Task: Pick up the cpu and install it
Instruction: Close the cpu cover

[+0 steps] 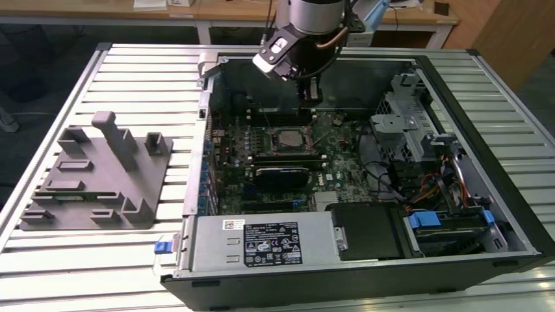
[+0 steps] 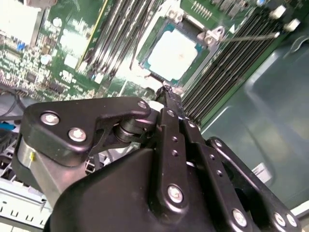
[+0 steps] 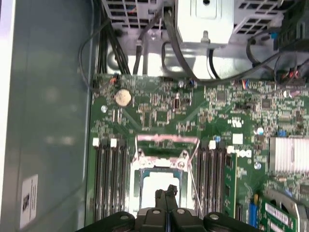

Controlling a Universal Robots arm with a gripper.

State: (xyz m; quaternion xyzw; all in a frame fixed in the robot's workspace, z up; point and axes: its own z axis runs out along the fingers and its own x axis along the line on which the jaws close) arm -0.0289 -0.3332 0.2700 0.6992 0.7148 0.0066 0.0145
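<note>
Hovering over the socket (image 3: 136, 181), my gripper (image 3: 167, 190) has its two fingers drawn together tip to tip, with nothing between them that I can see. In the exterior view it hangs in the upper middle of the frame, inside the open case (image 1: 364, 81), pointing straight down. The cpu (image 3: 155, 186) lies below the tips and a little to one side, flat in the socket with its silvery plate up; in the exterior view that is just above the frame's centre. I cannot tell from either wrist view whether the tips touch the plate or stand a little off it.

I judge the chip to be placed, so the step in hand is its seating. To do that well I would bring the tips over the middle of the plate, not its rim, and hold the tool upright, so any push goes square into the socket and lifts no corner. Light force only: a chip sitting true needs none, and one sitting crooked is harmed by it. The load frame (image 3: 166, 138) stands raised just beside the socket, and its thin lever (image 2: 246, 37) is swung out over the memory slots (image 3: 110, 179). Both could catch a finger on a sideways move, so once over the middle I would travel vertically only. The grey tray (image 1: 95, 175) sits well apart at the exterior view's left.
</note>
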